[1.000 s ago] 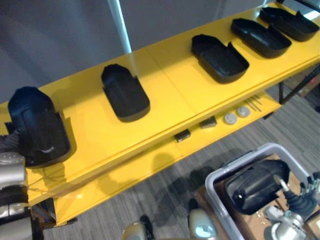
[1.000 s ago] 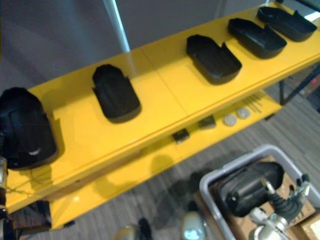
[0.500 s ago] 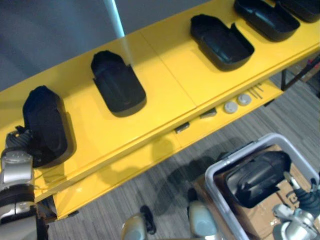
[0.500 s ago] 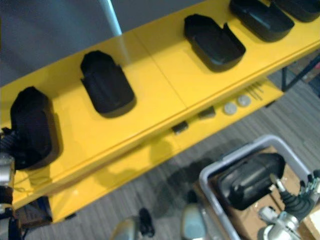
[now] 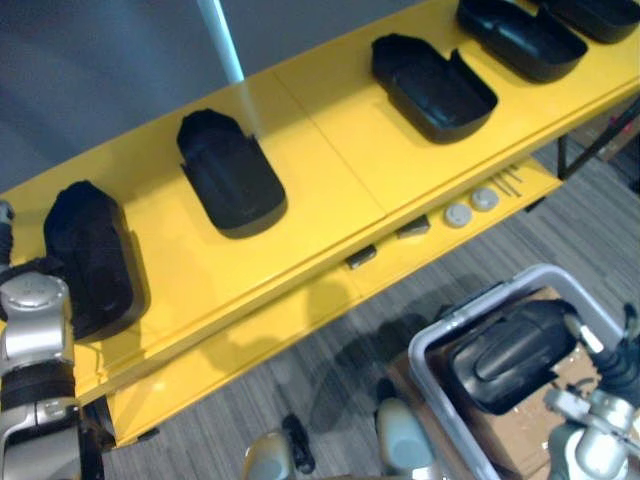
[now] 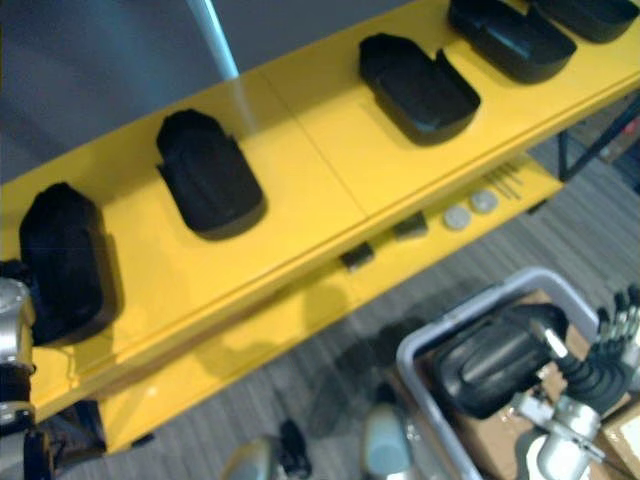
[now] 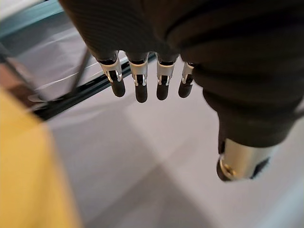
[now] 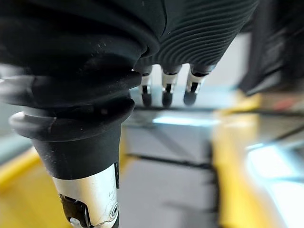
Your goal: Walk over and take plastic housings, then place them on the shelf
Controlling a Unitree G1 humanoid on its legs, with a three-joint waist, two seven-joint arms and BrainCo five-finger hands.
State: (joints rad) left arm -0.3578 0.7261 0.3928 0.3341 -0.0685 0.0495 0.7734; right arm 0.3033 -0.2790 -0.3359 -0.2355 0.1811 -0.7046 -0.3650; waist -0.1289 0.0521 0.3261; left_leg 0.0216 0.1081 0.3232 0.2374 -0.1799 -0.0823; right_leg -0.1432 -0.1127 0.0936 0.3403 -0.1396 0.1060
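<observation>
Firstly, left hand: fingers straight, empty, beside the end housing on the yellow shelf. Right, near: binned housing in the grey bin, long axis left-near to right-far. Right hand: open, just right of it, the nearer hand.

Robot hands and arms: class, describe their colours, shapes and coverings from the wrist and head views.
The left robot hand has a dark ribbed cover, silver fingers with dark rounded tips, and a thumb ending in silver. The right robot hand looks the same. The left arm is silver-grey, built of cylindrical segments.
</observation>
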